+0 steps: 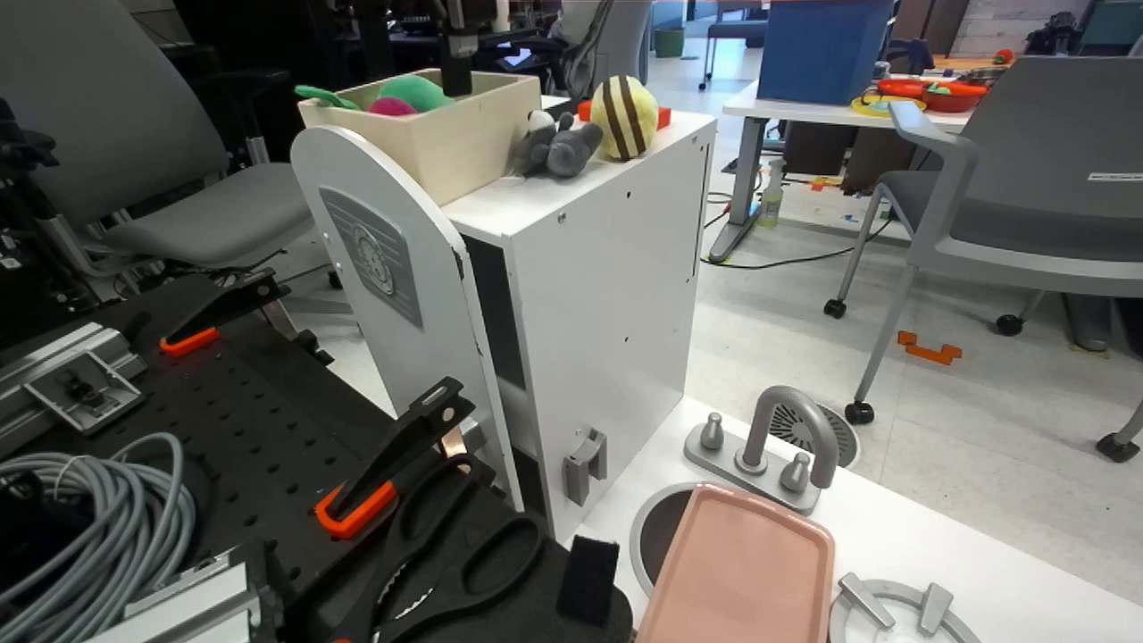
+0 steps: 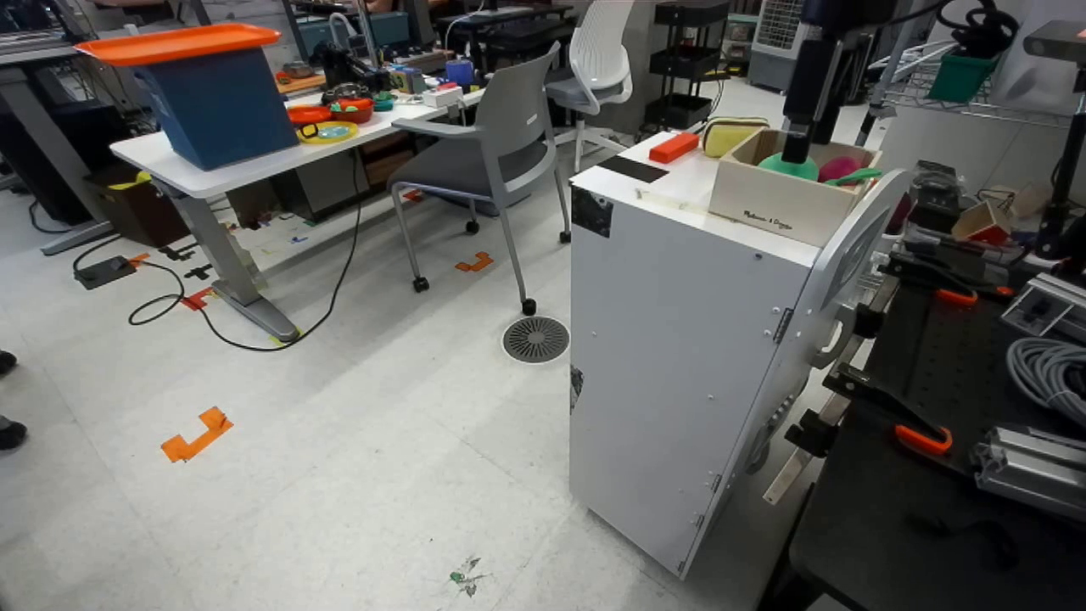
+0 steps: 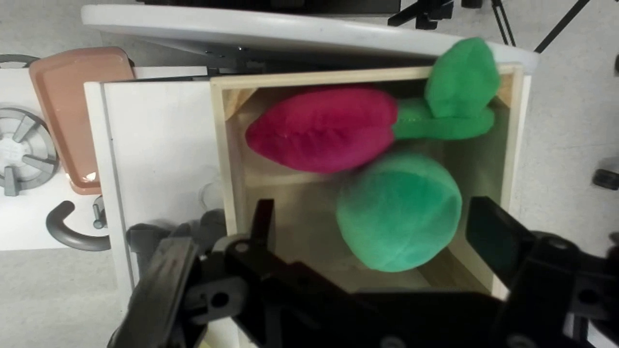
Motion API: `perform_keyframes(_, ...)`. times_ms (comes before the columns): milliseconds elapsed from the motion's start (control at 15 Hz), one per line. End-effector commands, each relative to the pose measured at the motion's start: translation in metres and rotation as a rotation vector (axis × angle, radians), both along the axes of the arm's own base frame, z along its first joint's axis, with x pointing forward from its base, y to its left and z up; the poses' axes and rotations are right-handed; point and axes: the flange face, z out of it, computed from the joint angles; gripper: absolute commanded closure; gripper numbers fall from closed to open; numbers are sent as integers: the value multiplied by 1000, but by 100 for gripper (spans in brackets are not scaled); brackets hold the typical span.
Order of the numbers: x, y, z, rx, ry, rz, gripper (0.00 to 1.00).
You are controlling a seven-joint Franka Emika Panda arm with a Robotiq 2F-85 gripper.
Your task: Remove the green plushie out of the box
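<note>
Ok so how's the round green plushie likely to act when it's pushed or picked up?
The round green plushie would probably squash softly when gripped, judging by its velvety-looking fabric. Pushed, it may roll, being roughly ball-shaped, though the walls of the wooden box around it should stop it.

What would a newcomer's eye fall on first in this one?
Probably the round green plush ball in the wrist view, inside the cream wooden box and framed by the open black two-fingered gripper. Beside it lies a magenta, green-stemmed plush toy, also vivid. In an exterior view, the yellow, brown-striped plush on the white cabinet stands out.
</note>
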Motion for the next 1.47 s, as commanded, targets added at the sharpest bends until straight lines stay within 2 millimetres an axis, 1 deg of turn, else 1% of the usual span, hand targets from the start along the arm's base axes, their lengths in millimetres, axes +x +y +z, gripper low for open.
perform_keyframes(0,6,5,-4,9,16,9,0)
perform_keyframes(133,6,5,-8,8,24,7,0)
perform_keyframes(200,7,5,-10,10,24,-1,5)
perform_keyframes(267,8,4,-11,12,25,-7,26)
perform_keyframes(400,9,4,-13,13,26,-7,32)
perform_keyframes(467,10,4,-14,13,27,-9,38)
perform_keyframes(533,11,4,-13,12,25,-10,48)
perform_keyframes(667,12,5,-12,13,20,-10,63)
perform_keyframes(800,13,5,-10,12,8,-8,76)
perform_keyframes(933,13,7,-7,15,2,-7,92)
perform_keyframes(1000,13,8,-5,16,-1,-5,97)
perform_keyframes(1067,12,9,-3,15,-7,0,100)
perform_keyframes(1133,11,10,-1,13,-11,3,100)
perform_keyframes(1200,10,11,1,8,-14,5,97)
perform_keyframes(1400,7,10,9,-26,-13,-14,97)
